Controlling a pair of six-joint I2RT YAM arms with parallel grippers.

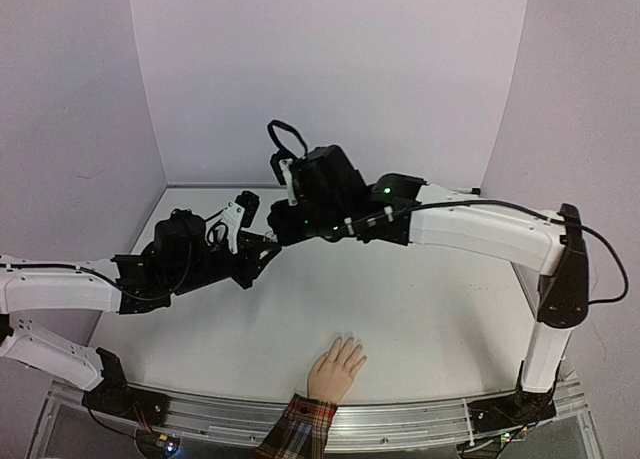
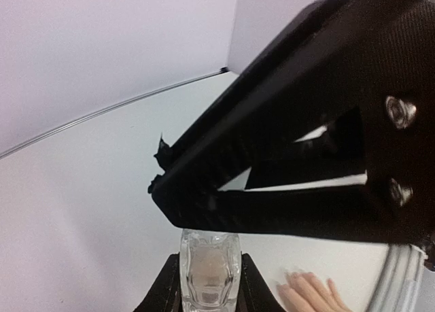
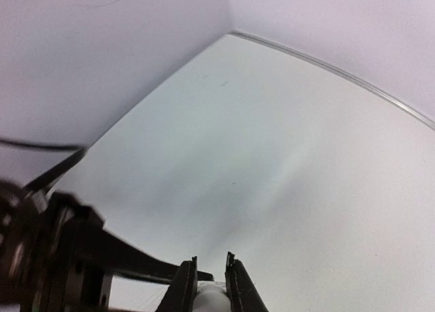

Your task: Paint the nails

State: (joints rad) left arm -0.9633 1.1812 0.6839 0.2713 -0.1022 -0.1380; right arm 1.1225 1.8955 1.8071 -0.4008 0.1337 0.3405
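Note:
A peach-coloured hand [image 1: 337, 367] with a red plaid cuff [image 1: 297, 427] lies flat at the table's near edge; its pale nails [image 1: 346, 341] are barely distinguishable. The hand also shows in the left wrist view [image 2: 311, 293]. My left gripper [image 2: 209, 259] is shut on a small clear bottle [image 2: 209, 274] and holds it upright above the table's middle left. My right gripper [image 3: 211, 263] is shut on the bottle's white cap [image 3: 211, 300] from above. In the top view the two grippers, left [image 1: 260, 251] and right [image 1: 282, 225], meet and hide the bottle, well behind the hand.
The white table [image 1: 420, 309] is enclosed by pale lilac walls at the back and both sides. A metal rail [image 1: 420, 419] runs along the near edge, with the arm bases on it. A black cable loops above the right wrist [image 1: 290, 134].

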